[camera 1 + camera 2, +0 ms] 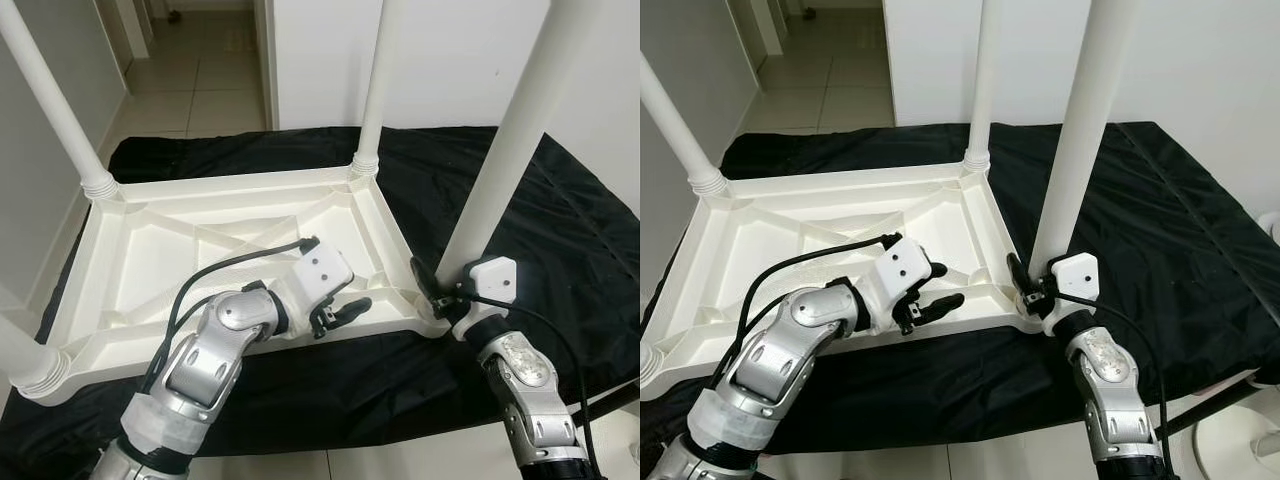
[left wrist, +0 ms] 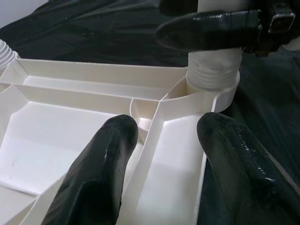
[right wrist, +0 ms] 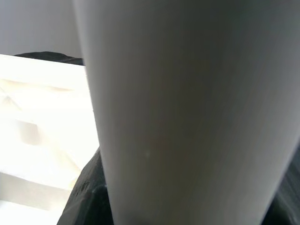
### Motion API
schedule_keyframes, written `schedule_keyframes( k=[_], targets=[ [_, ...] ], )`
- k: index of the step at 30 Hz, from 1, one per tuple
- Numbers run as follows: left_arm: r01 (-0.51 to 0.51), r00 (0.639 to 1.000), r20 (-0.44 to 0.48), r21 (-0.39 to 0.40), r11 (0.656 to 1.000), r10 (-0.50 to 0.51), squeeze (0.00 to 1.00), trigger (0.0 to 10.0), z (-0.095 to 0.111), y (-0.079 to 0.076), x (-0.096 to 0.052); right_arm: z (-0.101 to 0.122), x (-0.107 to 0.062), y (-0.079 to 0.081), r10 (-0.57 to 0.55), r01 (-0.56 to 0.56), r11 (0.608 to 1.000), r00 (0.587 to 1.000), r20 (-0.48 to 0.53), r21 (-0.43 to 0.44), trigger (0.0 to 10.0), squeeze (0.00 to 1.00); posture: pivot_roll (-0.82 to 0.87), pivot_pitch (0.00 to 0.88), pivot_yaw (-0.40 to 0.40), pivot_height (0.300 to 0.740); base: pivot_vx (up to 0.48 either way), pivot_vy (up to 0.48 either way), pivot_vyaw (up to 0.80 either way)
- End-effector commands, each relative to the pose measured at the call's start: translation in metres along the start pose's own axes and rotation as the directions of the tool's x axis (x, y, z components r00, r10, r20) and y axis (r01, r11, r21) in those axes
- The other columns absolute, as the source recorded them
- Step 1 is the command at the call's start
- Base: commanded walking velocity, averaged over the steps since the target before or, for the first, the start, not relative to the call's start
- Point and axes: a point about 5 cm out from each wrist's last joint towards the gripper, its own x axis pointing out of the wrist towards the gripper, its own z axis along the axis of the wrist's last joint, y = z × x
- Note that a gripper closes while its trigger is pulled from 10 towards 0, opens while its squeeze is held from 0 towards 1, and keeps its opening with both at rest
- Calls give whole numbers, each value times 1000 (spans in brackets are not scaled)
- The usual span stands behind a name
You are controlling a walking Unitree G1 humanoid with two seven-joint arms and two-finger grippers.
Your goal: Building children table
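A white plastic children's table [image 1: 150, 250] lies upside down on a black cloth [image 1: 560, 230], with a white leg standing in each corner. My right gripper [image 1: 437, 287] is shut on the near-right leg [image 1: 500, 160] just above its threaded socket [image 2: 213, 75]; the right wrist view has that leg [image 3: 187, 117] pressed up close. My left gripper [image 1: 340, 312] is open at the table's near edge, left of that leg. Its two black fingers [image 2: 98, 173] straddle a rib of the underside. One right finger [image 2: 211, 29] crosses the leg in the left wrist view.
Other legs stand at the far right [image 1: 380, 80], far left [image 1: 50, 100] and near left [image 1: 20, 355] corners. A white wall [image 1: 450, 50] rises behind the cloth, and a tiled corridor [image 1: 200, 90] leads away at the back left. The cloth's front edge is near my body.
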Motion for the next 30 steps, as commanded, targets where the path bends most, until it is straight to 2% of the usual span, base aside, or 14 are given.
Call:
schedule_keyframes(
  k=[1,7,8,11,13,18,20,30],
  targets=[
    [-3,1000,9,3,1000,3,0,10000,3,1,1,-24,-5,-1,-5,9,999,992,-123,36,10000,0,-66,43,30,740,0,0,0],
    [-4,1000,11,6,1000,4,0,10000,5,2,1,-25,1,6,53,-46,997,991,-119,54,10000,0,-61,46,29,740,0,0,0],
    [-5,1000,11,8,1000,5,0,10000,5,2,1,-25,5,13,91,-79,991,989,-114,108,10000,0,-61,47,29,740,0,0,0],
    [-6,1000,11,9,1000,6,0,10000,5,2,1,-25,5,13,90,-77,990,990,-113,117,10000,0,-58,47,26,740,0,0,0],
    [-11,1000,14,11,1000,11,0,10000,6,2,1,-28,8,10,55,-27,980,989,-137,200,10000,0,-55,46,22,740,0,0,0],
    [-16,1000,16,11,1000,15,0,10000,6,2,1,-31,10,8,34,5,973,986,-165,229,10000,0,-55,46,22,740,0,0,0],
    [-22,1000,18,10,1000,21,0,10000,7,2,0,-34,10,7,3,49,964,981,-195,261,10000,0,-54,48,15,740,0,0,0],
    [-28,999,21,6,1000,28,0,10000,7,2,0,-34,9,12,-3,43,975,983,-183,218,10000,0,-55,49,10,740,0,0,0]
  ],
)
